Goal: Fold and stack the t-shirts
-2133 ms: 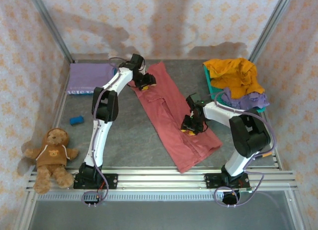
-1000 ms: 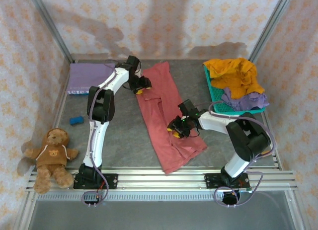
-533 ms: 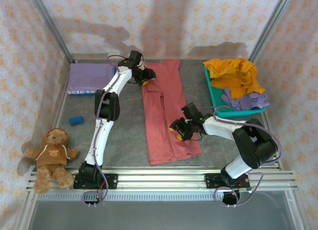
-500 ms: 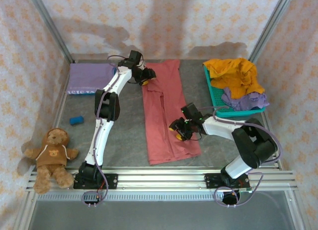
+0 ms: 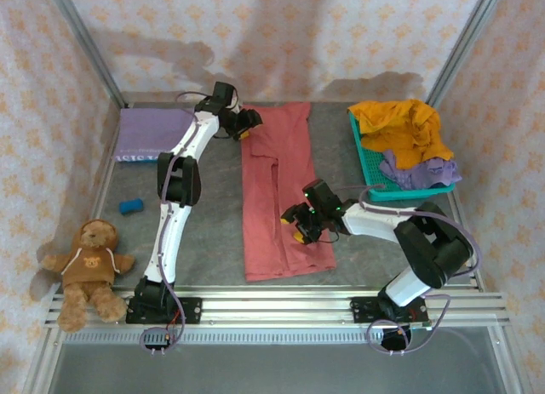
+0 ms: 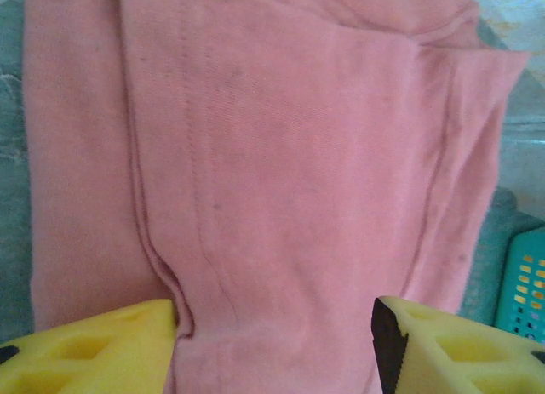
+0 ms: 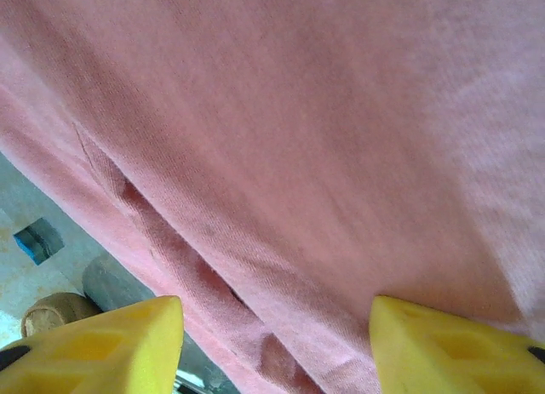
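The dusty red t-shirt (image 5: 277, 190) lies flat on the grey table as a long strip folded lengthwise, running from the back to the front edge. My left gripper (image 5: 245, 122) hovers at its far left corner. In the left wrist view the left gripper (image 6: 272, 330) is open, with the red cloth (image 6: 281, 156) lying flat between the yellow fingers (image 6: 94, 347). My right gripper (image 5: 298, 226) sits over the shirt's lower right part. In the right wrist view the right gripper (image 7: 277, 330) is also open over the red cloth (image 7: 298, 113), gripping nothing.
A teal basket (image 5: 362, 151) at the back right holds a mustard orange t-shirt (image 5: 400, 126) and a lavender one (image 5: 417, 168). A folded lavender t-shirt (image 5: 153, 132) lies at the back left. A teddy bear (image 5: 89, 262) and a small blue block (image 5: 130, 207) sit on the left.
The red shirt has swung from a diagonal lie to straight front-to-back and shifted left. Both grippers have opened; the right one moved slightly left, the left one stayed at the far corner.
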Available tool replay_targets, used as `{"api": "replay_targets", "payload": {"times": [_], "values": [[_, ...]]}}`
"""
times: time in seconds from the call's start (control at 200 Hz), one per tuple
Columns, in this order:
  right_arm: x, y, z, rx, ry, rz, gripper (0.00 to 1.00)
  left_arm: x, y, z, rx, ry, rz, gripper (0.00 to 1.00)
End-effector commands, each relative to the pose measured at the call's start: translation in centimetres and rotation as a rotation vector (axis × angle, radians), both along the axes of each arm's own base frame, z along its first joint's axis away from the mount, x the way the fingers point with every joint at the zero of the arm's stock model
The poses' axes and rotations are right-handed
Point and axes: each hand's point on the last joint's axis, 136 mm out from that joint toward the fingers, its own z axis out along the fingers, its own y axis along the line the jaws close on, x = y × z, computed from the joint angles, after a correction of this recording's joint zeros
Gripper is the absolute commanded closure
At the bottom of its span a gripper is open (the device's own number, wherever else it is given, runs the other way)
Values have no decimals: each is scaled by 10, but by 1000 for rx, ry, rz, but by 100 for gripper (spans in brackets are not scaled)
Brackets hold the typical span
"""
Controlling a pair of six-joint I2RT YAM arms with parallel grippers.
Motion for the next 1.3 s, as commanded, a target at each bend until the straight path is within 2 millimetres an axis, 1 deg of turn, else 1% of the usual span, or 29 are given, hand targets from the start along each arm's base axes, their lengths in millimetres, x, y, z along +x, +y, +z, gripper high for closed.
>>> {"api": "replay_targets", "payload": {"times": [0.0,0.045,0.05,0.08,0.09,0.19,0.3,0.36,0.45,0.561,0.711,0.796,0.851,0.911,0.961,1.006,1.046,1.096,1.166,1.216,1.296], "values": [[-4,-23,7,-77,-13,-78,40,-15,-5,63,12,-82,-30,36],[-7,-30,8,-98,-12,-101,40,-24,-10,56,22,-71,-39,36],[-7,-31,8,-99,-11,-104,40,-24,-11,57,22,-75,-41,36],[-10,-35,7,-106,-3,-117,40,-30,-15,50,25,-62,-49,36],[-11,-36,7,-108,0,-121,40,-30,-16,52,23,-72,-51,36],[-19,-46,1,-118,19,-164,40,-46,-30,33,10,-28,-75,36],[-26,-54,-8,-116,44,-198,40,-58,-43,17,17,9,-98,35],[-29,-56,-12,-111,63,-209,40,-61,-47,10,19,21,-104,35],[-34,-57,-18,-107,90,-218,39,-61,-52,2,16,30,-104,35],[-41,-56,-23,-114,126,-218,39,-58,-51,-9,29,42,-91,35],[-48,-43,-26,-97,158,-192,39,-49,-49,-27,37,71,-75,34],[-53,-29,-26,-56,177,-179,39,-40,-48,-30,26,72,-64,34],[-57,-25,-25,-49,179,-170,39,-36,-49,-27,12,71,-66,34],[-54,-29,-19,-64,150,-171,40,-34,-52,-15,-7,62,-77,35],[-50,-38,-7,-95,107,-170,40,-35,-53,-3,-11,48,-87,35],[-45,-45,9,-138,59,-148,40,-37,-52,11,-8,25,-100,35],[-43,-52,21,-184,26,-117,40,-40,-50,26,1,1,-106,34],[-40,-57,37,-217,-7,-72,40,-45,-47,48,13,-34,-112,34],[-43,-65,47,-257,-3,11,40,-59,-42,75,27,-56,-115,34],[-48,-71,50,-288,5,85,40,-75,-37,90,56,-65,-141,34],[-58,-85,52,-354,19,189,42,-108,-28,102,82,-35,-160,34]]}}
